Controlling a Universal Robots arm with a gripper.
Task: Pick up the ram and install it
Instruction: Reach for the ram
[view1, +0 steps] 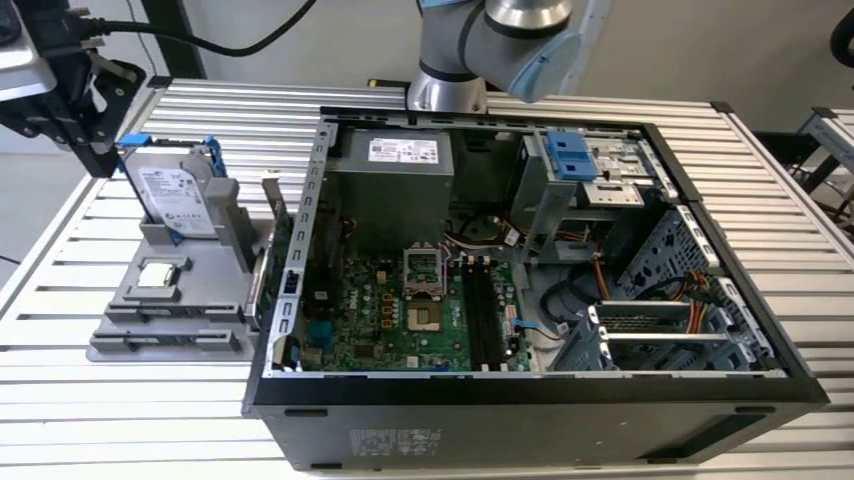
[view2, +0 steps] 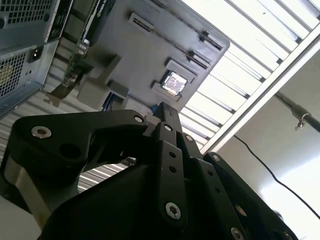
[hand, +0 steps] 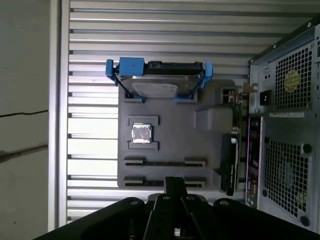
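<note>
Above the slotted end of the grey tray (hand: 175, 135) hangs the gripper (hand: 175, 181), its two fingers pressed together with nothing between them. Just past its tips run the tray's two long slots, each showing a thin dark strip. The ram (hand: 165, 163) seems to be the strip standing on edge in the slot one step beyond the tips, though seen edge-on it is hard to tell from a bare groove. The nearer slot is partly covered by the gripper itself in the first wrist view. Farther out from the tool the small square CPU chip (hand: 141, 133) sits in its pocket. Beyond that the hard drive (hand: 155, 85) in its blue bracket stands upright across the tray's far end. Beside the slots an expansion card (hand: 231, 160) stands on edge, close against the tray's flank and rising above it, between the slots and the computer case (hand: 285, 150). The case lies open on the slatted table (hand: 95, 60), just beside the tray, and its side wall stands between tray and motherboard (view1: 387, 320). On that board two long black memory slots (view1: 478, 310) lie side by side next to the processor socket (view1: 427, 318), well apart from the gripper.
</note>
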